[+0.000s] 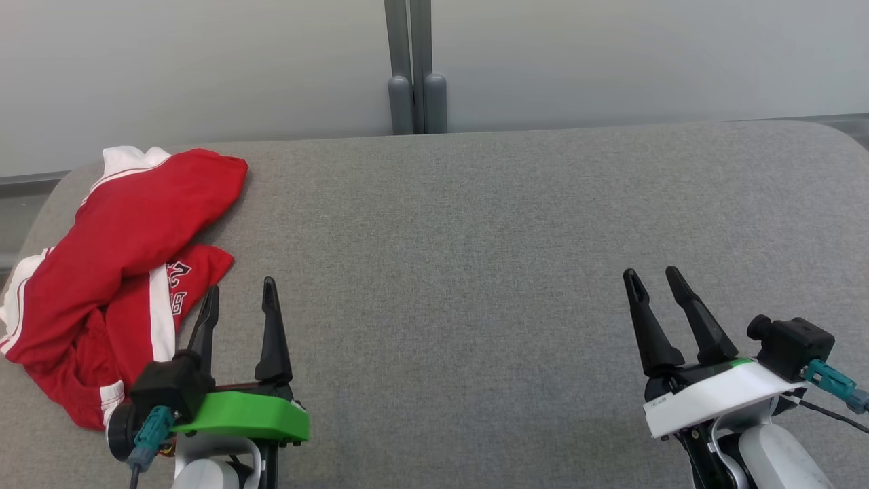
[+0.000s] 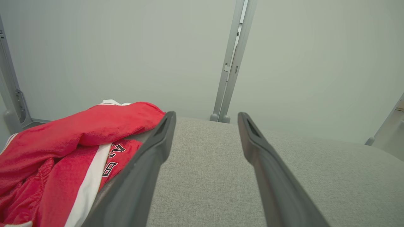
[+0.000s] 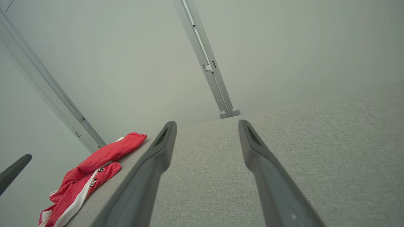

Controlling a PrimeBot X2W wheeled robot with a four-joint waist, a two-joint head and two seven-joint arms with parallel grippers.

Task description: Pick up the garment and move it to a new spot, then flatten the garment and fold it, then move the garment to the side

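Head view: red piece [image 1: 136, 224] covers crumpled garment [image 1: 206, 263], lettering mostly hidden; left gripper [image 1: 242, 285] and right gripper [image 1: 651, 270] jaws spread.

Left gripper [image 1: 242, 285]: two long black left fingers [image 1: 273, 339] tapering to points, on a bright green plate [image 1: 251, 415]. Black left camera block [image 1: 170, 384] at its 9 o'clock, with a left teal connector [image 1: 151, 435] plugged in below. White left forearm [image 1: 204, 475] at 6.

Right gripper [image 1: 652, 272]: matching black right fingers [image 1: 703, 326] on a white plate [image 1: 713, 401], with a green strip [image 1: 738, 363] on its 12 o'clock edge and a tiny label [image 1: 657, 403] at 9. Black right camera block [image 1: 791, 346] at 3, with a right teal connector [image 1: 831, 382]. Thin black cable [image 1: 828, 413] runs toward 4. Pale glossy right forearm [image 1: 781, 455].

Wrist views: fingers look matte dark grey, with a recessed slot near each tip.
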